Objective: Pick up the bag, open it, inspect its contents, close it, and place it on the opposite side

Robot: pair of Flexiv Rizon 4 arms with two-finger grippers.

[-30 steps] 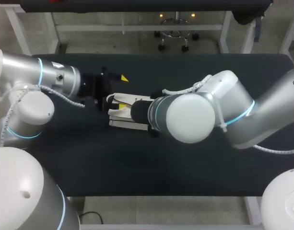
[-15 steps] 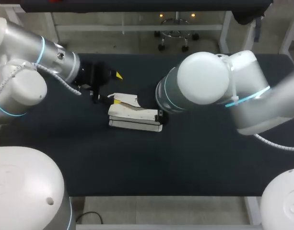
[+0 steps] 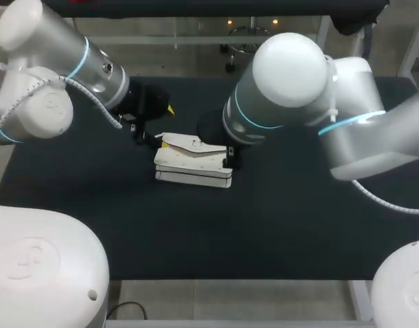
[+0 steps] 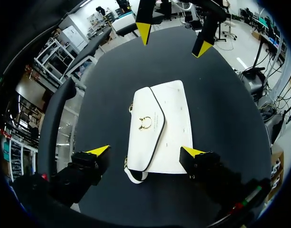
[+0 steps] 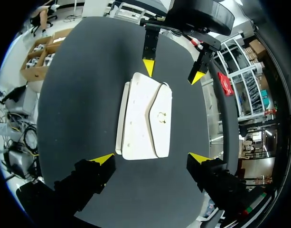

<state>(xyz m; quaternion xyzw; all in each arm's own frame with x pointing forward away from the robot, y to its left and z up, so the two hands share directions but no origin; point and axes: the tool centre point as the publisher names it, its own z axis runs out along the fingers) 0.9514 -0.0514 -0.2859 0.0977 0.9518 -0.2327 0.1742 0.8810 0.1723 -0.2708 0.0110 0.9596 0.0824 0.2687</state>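
The white bag (image 4: 159, 128) is lying flat near the middle of the tabletop (image 3: 298, 219), flap (image 4: 141, 137) closed and gold clasp (image 4: 145, 122) facing up. The left end effector (image 4: 145, 152) is being held spread wide over one end of it and the right end effector (image 5: 151, 157) spread wide over the other, with nothing being gripped. The pick-up is probably being lined up. One end should be pinched across the bag's thickness, the flap edge being left free for the other arm. Clearance above the bag is hard to judge from the head view, so the descent is best made slowly, with the clasp and small strap loop (image 4: 131, 175) being avoided.
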